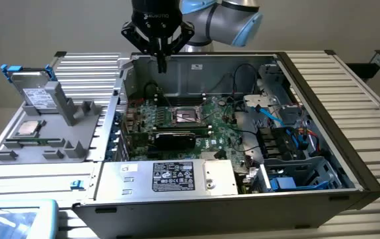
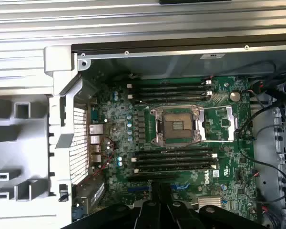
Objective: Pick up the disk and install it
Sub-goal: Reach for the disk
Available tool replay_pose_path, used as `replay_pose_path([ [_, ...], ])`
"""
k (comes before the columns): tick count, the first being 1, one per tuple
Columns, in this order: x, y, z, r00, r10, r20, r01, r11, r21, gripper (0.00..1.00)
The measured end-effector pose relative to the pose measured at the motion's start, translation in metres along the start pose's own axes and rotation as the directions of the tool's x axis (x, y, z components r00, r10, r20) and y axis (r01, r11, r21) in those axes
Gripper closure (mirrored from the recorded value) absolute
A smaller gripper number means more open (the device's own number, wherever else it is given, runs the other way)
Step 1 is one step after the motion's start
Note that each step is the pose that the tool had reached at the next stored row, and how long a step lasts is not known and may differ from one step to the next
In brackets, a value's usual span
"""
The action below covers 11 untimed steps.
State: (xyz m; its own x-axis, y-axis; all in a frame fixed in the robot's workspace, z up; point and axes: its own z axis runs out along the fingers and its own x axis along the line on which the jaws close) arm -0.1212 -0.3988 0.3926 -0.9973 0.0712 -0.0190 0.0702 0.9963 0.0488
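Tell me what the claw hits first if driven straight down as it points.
Most likely the green motherboard, near the CPU socket, inside the open case; the shut claw hangs above it, depth unclear.

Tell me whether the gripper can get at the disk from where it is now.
Probably yes. The gripper, shut and empty, hangs over the open computer case. The disk stands propped in the grey stand to the exterior view's left, outside the case, with nothing over its upper edge.

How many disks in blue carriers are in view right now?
1: the disk stands upright in the grey rack at the exterior view's left, outside the case. Others may be hidden in the drive bay.
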Motion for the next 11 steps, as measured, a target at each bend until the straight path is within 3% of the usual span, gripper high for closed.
replay_pose_path([
  [11,0.0000,0.0000,0.0000,1.0000,0.000,0.0000,0.000,1.0000,0.0000,0.89],
])
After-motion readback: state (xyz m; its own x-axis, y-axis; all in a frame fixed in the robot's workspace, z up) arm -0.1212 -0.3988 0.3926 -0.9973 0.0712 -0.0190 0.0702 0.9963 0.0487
